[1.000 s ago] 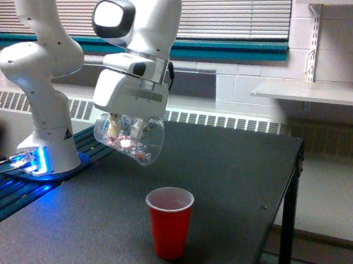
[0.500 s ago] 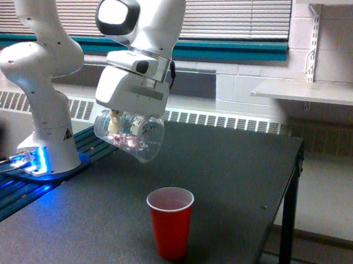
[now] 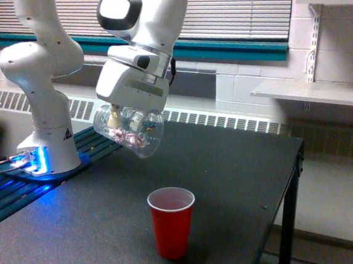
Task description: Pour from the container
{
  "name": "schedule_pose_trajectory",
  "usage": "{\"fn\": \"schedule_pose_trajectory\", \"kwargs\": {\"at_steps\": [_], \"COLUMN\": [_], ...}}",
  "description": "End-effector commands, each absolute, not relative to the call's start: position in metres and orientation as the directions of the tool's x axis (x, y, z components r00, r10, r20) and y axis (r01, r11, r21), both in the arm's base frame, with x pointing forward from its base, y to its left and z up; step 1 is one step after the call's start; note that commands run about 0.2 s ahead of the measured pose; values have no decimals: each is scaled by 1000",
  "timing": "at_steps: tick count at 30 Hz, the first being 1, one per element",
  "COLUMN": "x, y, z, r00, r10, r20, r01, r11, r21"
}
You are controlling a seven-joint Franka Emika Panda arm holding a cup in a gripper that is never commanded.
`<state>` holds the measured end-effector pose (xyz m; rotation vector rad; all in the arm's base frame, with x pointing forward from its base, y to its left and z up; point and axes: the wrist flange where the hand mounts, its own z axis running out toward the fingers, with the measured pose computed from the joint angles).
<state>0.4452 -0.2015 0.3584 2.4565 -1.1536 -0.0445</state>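
Vs 0.5 s ago: arm w/ tool (image 3: pixel 125 119) has lifted slightly and shifted a touch toward ext view's right; the clear rounded plastic container (image 3: pixel 131 133) rides a bit higher, tilt approx same. Red plastic cup (image 3: pixel 172 222) unchanged, upright on dark grey counter (image 3: pixel 230 183).

Tool: fingers mostly hidden under the white hand housing, but it's clamped on the container near its base end, so closed on it, gap = container width. Container hangs tilted, mouth angled down toward ext view's right, small pinkish-white pieces visible inside. It's in the air above the counter, up and to ext view's left of the red cup, well apart, no contact.
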Motion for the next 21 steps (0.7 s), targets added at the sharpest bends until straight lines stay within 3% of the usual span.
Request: {"fn": "schedule_pose_trajectory", "kwargs": {"at_steps": [1, 21], "x": [449, 455], "y": [-196, -194], "z": [368, 368], "r00": [671, 687], "r10": [-726, -712], "r20": [152, 146], "r01": [-712, -690], "r11": [-572, -574], "r21": [407, 441]}}
